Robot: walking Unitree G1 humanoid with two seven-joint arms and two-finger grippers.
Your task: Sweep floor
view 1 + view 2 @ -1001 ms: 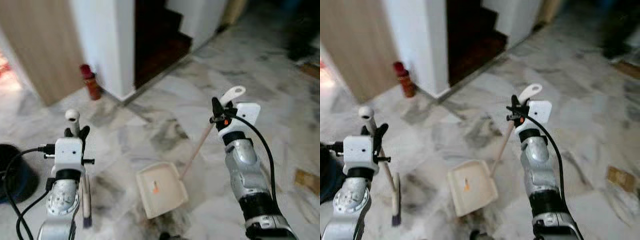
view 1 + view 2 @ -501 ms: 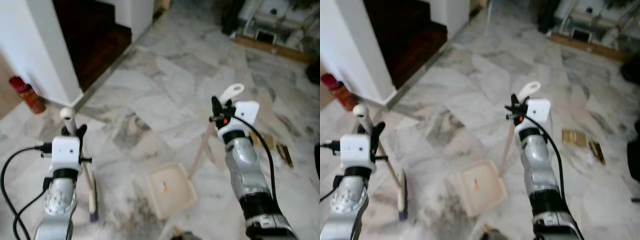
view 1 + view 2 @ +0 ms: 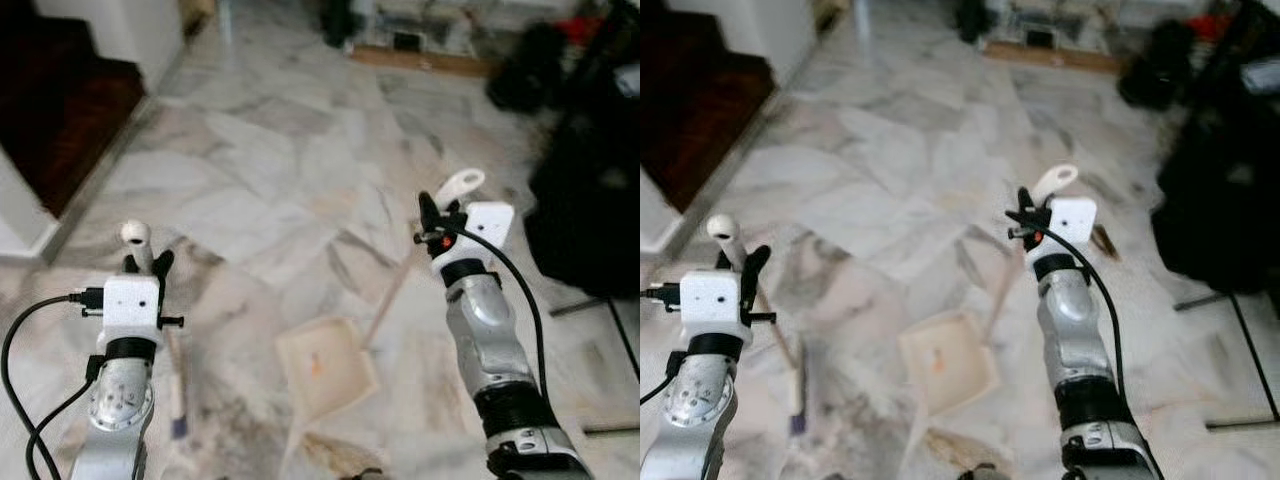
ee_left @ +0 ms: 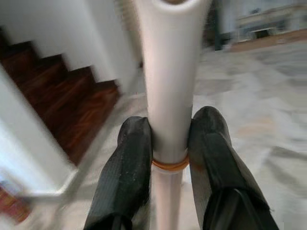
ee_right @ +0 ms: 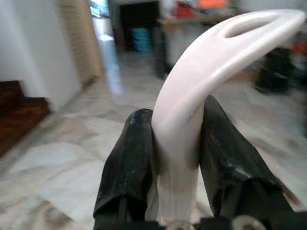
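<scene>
no readable txt or labels anywhere.

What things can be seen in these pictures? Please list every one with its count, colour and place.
broom: one, cream handle, dark bristles, on the left, head down at the floor
dustpan: one, cream, on the floor in the middle
marble floor: one, grey-white, everywhere
stairs: one flight, dark brown, far left
dark bulky things: black, blurred, far right
left hand: one, black fingers, shut on the broom handle
right hand: one, black fingers, shut on the dustpan handle
</scene>
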